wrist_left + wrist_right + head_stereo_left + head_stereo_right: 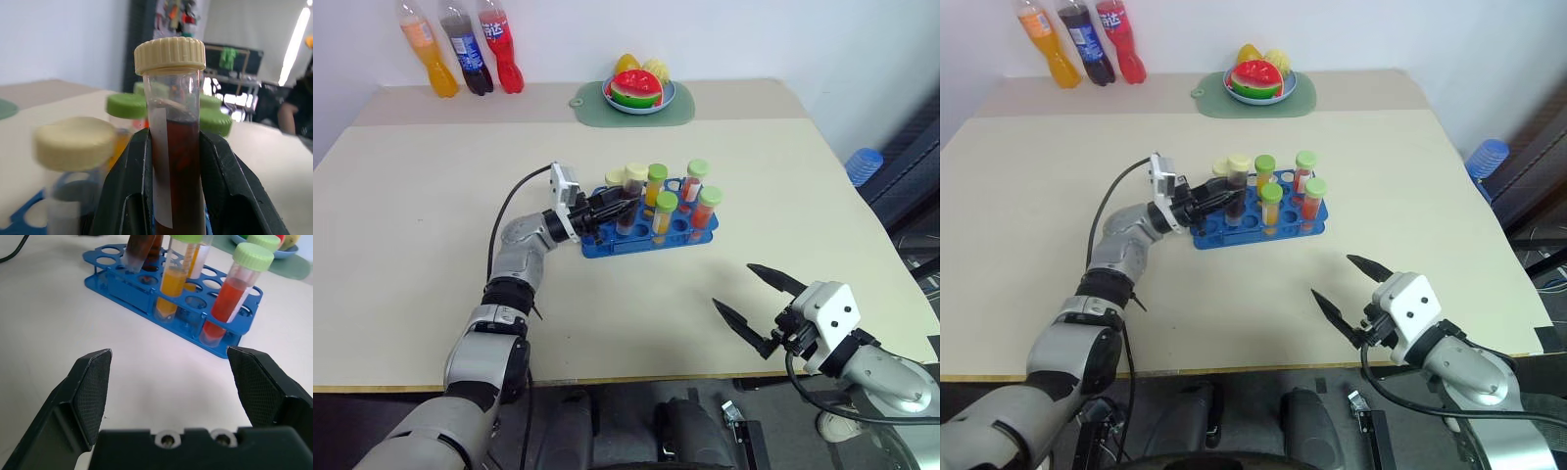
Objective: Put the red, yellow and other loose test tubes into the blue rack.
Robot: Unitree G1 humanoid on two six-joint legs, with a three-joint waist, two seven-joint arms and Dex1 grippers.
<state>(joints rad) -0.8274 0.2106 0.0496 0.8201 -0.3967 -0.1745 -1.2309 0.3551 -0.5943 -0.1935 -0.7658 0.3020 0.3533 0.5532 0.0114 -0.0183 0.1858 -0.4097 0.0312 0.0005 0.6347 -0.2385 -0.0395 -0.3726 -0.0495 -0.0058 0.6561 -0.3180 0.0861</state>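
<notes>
The blue rack [607, 245] stands mid-table with several capped tubes upright in it, among them a yellow-orange one [171, 289] and a red-orange one [227, 303], both green-capped. My left gripper [612, 206] is shut on a dark brown test tube [178, 161] with a cream cap, holding it slightly tilted at the rack's left end. Whether its lower end sits in a hole I cannot tell. My right gripper [732, 285] hovers open and empty near the table's front edge, in front of the rack and apart from it.
Three soda bottles [460, 49] stand at the back left corner. A green mat with a fruit plate [636, 98] lies at the back centre. A blue object [865, 164] sits off the table's right side.
</notes>
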